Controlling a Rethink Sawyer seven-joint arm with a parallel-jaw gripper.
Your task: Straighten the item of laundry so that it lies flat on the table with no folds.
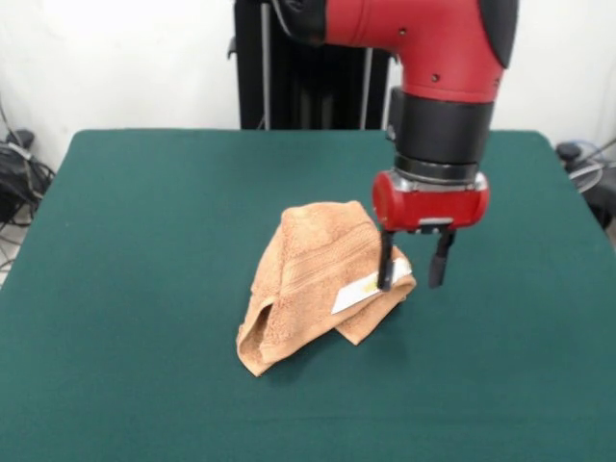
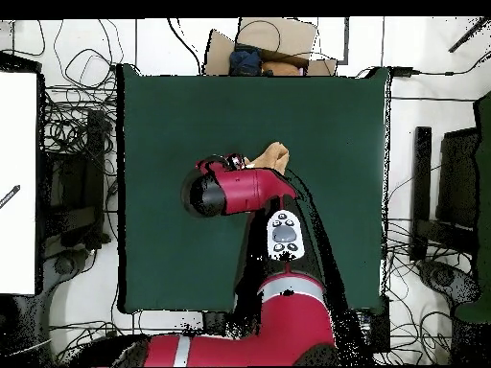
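Note:
The orange-tan towel (image 1: 313, 279) lies crumpled in a folded heap near the middle of the dark green table (image 1: 144, 241). A white tag with yellow print (image 1: 358, 292) shows on its right side. My gripper (image 1: 414, 271) hangs from the red wrist at the towel's right edge, low over the table. Its two black fingers are apart: the left fingertip (image 1: 385, 269) is in front of the towel by the tag, and the right one is over the bare table. In the overhead view the red arm (image 2: 245, 192) covers most of the towel (image 2: 272, 154) and hides the gripper.
The black pedestal (image 1: 308, 67) stands behind the table's far edge. Cables and black gear (image 2: 77, 144) lie on the floor on both sides of the table (image 2: 163, 115). A cardboard box (image 2: 268, 38) sits beyond its near edge.

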